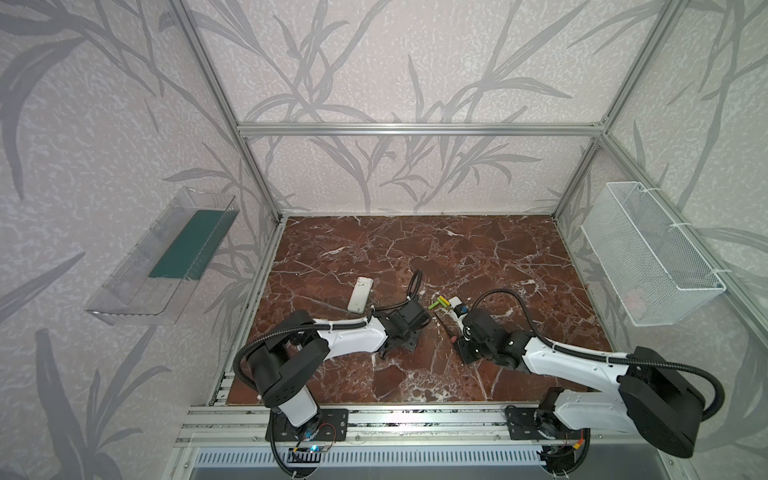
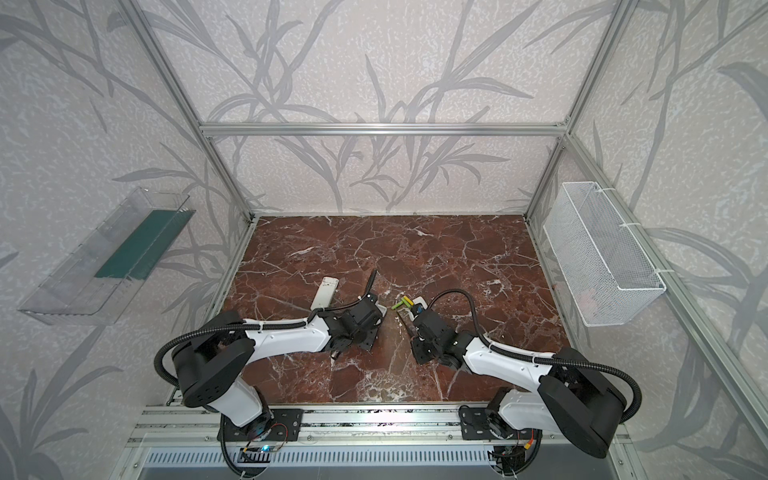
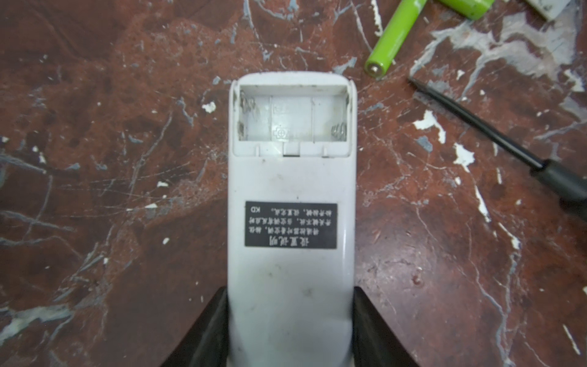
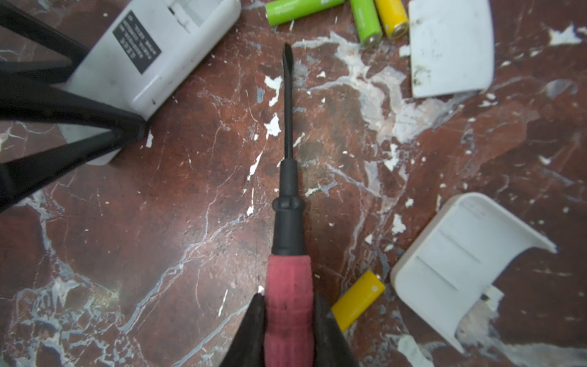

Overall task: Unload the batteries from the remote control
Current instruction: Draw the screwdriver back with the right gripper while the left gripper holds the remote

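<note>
Though all flat, 4 batteries [image 4: 368, 22] nonparallel.

Likely lab: aluminium-framed robot enclosure [image 1: 419, 129]

On the marble table [image 1: 457, 249], a white remote [image 1: 360, 294] lies beyond the left arm [image 1: 353, 336]. Green and yellow batteries [image 1: 437, 304] cluster between the 2 wrists, with a dark screwdriver [image 1: 444, 326] slanting toward the right arm [image 1: 561, 353].

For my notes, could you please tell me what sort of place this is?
Probably a lab robot cell: aluminium frame, marble-look tabletop, left arm and right arm bolted to a front rail.
</note>
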`<state>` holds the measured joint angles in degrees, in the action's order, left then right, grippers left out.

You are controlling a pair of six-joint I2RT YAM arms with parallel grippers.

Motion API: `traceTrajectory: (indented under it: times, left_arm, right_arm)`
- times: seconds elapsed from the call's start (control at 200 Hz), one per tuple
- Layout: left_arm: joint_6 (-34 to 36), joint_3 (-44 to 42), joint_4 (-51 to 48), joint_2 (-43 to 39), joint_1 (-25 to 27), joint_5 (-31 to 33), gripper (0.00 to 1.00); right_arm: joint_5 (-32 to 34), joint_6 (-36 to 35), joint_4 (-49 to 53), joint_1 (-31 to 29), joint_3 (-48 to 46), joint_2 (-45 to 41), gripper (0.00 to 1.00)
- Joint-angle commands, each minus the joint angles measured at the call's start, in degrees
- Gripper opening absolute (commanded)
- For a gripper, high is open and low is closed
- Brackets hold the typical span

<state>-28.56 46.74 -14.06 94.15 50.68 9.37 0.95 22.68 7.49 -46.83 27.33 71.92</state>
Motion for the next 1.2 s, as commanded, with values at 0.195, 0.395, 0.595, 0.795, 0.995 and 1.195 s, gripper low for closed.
traceTrajectory:
  times: [0.195, 0.395, 0.595, 0.795, 0.995, 1.195]
  left_arm:
    - [-3.1, -2.7, -10.7, 2.0, -3.5, 3.9, 0.50]
    - [-3.4, -3.0, -10.6, 2.5, -3.5, 3.7, 0.61]
    - [-3.4, -3.1, -10.6, 2.1, -3.4, 3.9, 0.74]
    - [-3.3, -2.9, -11.0, 1.7, -3.5, 4.0, 0.82]
    - [-3.3, -3.0, -11.2, 0.7, -3.5, 4.1, 0.86]
    - [-2.8, -2.9, -11.4, -1.1, -3.4, 3.9, 0.88]
  right_arm:
    - [0.1, 2.0, -1.5, -1.6, -2.3, -0.5, 0.01]
    - [0.9, 2.4, -2.0, -2.2, -2.2, 0.5, 0.07]
    - [1.7, 2.5, -2.0, -2.6, -2.3, 0.3, 0.14]
    - [2.0, 2.5, -1.8, -2.6, -2.3, 0.2, 0.19]
    - [1.9, 2.1, -2.5, -2.7, -2.0, 0.4, 0.23]
    - [1.9, 1.4, -3.2, -3.4, -1.2, 1.6, 0.27]
